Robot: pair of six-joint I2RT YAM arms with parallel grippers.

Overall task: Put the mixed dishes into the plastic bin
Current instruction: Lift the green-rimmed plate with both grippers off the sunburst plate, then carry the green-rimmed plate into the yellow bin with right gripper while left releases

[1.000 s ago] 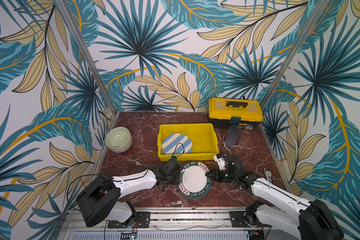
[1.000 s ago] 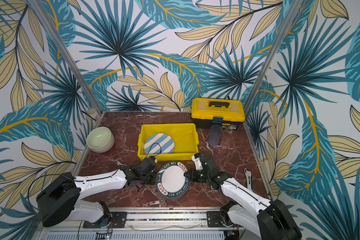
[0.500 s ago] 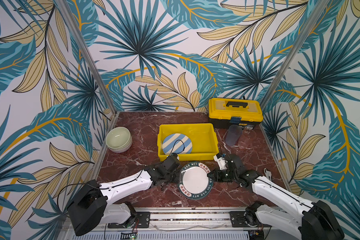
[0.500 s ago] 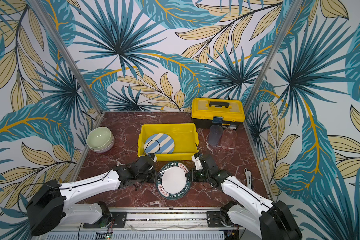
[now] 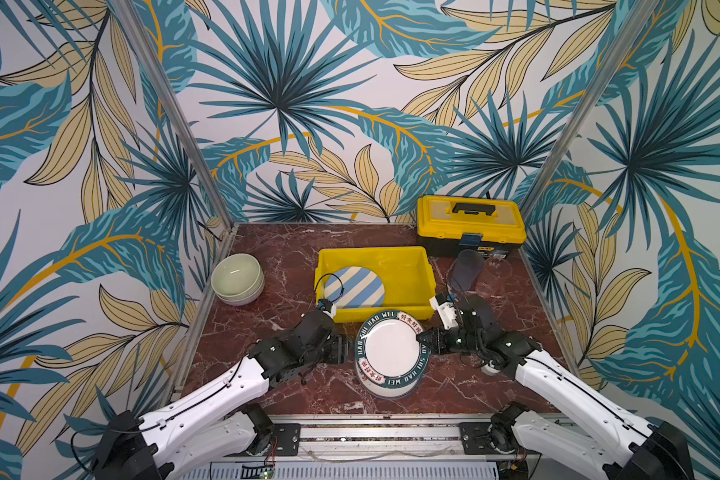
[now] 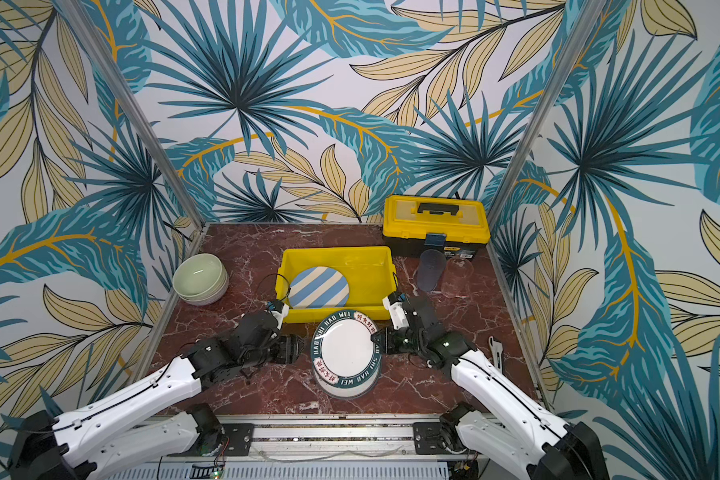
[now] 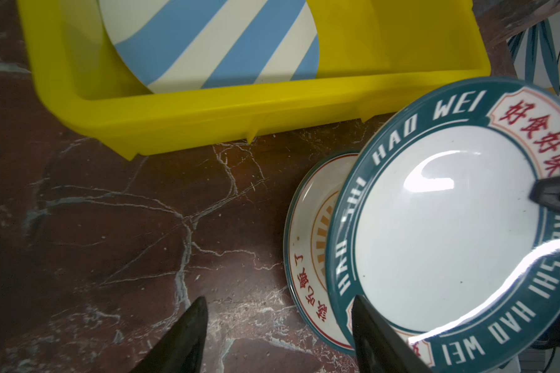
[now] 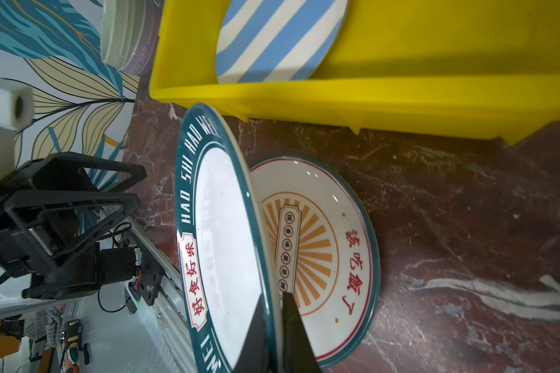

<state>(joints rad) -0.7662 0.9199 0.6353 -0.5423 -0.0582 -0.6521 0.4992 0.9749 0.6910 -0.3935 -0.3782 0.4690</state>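
The right tool (image 8: 274, 310) is pinching the rim of the lettered plate (image 5: 391, 347), holding it off the surface above the sunburst plate (image 8: 320, 245). The left tool (image 7: 278, 298) stands with its jaws spread just beside the plate's opposite edge; whether its nearer finger touches the rim I cannot tell.

The step, as I judge it, is carrying this plate into the yellow bin (image 5: 346, 314). One-sided rim pinches sag, so grip firmly, raise the plate until its low edge clears the bin's front wall, and draw the left tool clear. Then lay it flat on or beside the striped plate (image 5: 353, 286).

Being round, the plate has no long axis. Its white face looks upward, tilted, and its far edge is close to the bin's front wall.
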